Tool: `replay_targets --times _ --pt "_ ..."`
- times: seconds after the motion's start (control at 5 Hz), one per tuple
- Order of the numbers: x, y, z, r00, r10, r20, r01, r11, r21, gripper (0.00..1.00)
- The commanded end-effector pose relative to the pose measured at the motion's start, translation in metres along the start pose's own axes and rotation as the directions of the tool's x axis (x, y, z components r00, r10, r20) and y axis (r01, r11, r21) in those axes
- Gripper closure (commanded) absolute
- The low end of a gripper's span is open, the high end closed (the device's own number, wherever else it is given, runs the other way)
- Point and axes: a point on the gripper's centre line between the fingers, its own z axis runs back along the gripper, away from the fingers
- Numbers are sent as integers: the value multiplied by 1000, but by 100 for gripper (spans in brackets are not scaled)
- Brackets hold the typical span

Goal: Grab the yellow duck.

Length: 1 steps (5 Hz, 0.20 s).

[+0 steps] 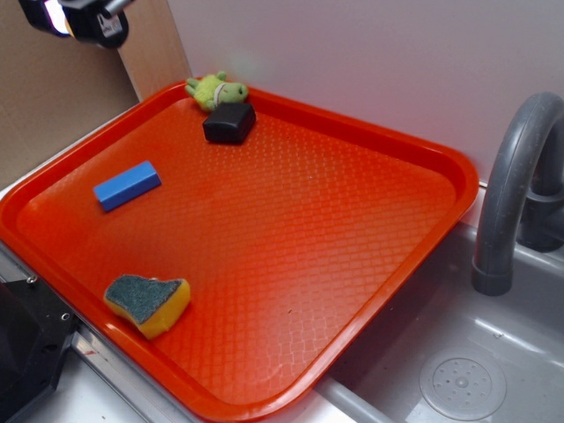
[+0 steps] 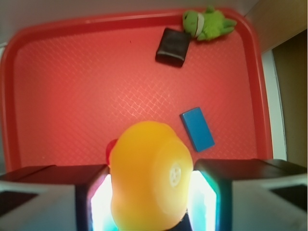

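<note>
In the wrist view the yellow duck (image 2: 149, 175) fills the lower middle, its round underside with a small white plug turned toward the camera. My gripper (image 2: 150, 197) is shut on it, one finger pressing each side, high above the orange tray (image 2: 72, 72). A bit of its orange beak shows at its left edge. In the exterior view only a dark part of the arm shows at the top left corner; just a sliver of the duck is in that view.
On the tray lie a blue block (image 1: 127, 185), a black block (image 1: 229, 122), a green plush frog (image 1: 215, 90) at the far rim and a yellow sponge with green top (image 1: 148, 302) near the front. A grey sink (image 1: 458, 370) and faucet (image 1: 511, 185) stand at right.
</note>
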Motion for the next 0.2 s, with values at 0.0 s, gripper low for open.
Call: replay_targets --times 0.0 --pt "-5 9 14 997 -31 65 32 999 -15 100"
